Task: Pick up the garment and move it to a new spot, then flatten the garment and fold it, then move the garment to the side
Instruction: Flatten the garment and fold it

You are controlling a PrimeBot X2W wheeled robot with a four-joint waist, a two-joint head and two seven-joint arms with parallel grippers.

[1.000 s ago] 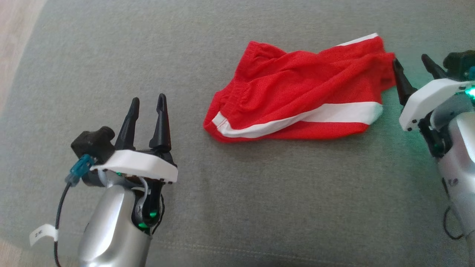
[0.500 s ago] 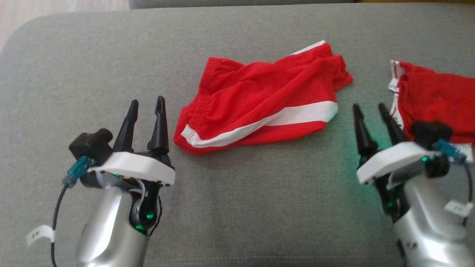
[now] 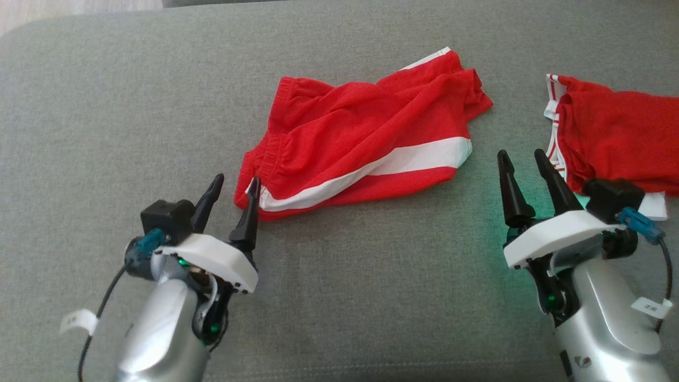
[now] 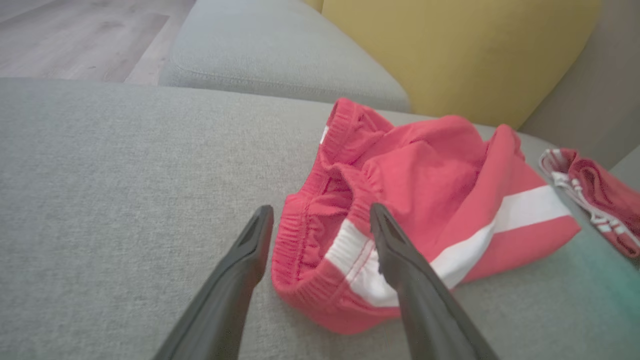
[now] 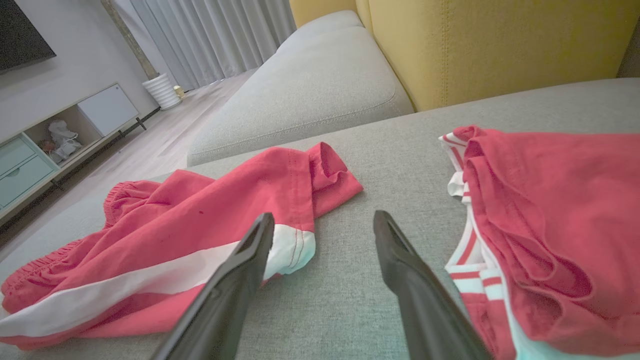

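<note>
The red mesh shorts with a white side stripe lie crumpled in the middle of the grey fabric sofa seat, with the elastic waistband at the near left and the leg hems at the far right. Half a second ago the left gripper stood back from that waistband corner. It has now moved lower and to the right and leans towards the shorts. Its jaws are wide apart and hold nothing. The left wrist view shows the two dark fingers on either side of the waistband corner, the right one over the white stripe; whether they touch the cloth cannot be told. The right gripper has hardly changed. It sits on the near right with its jaws also spread and empty, between the hem of the shorts and a second red garment with white striped trim, which lies apart at the right edge of the seat. The shorts have not changed shape. Behind the seat rises a mustard-yellow back cushion, with another grey seat cushion beside it. Farther off are a pale wooden floor, long light curtains, a white ribbed pot and a low cabinet with pale green drawers.
</note>
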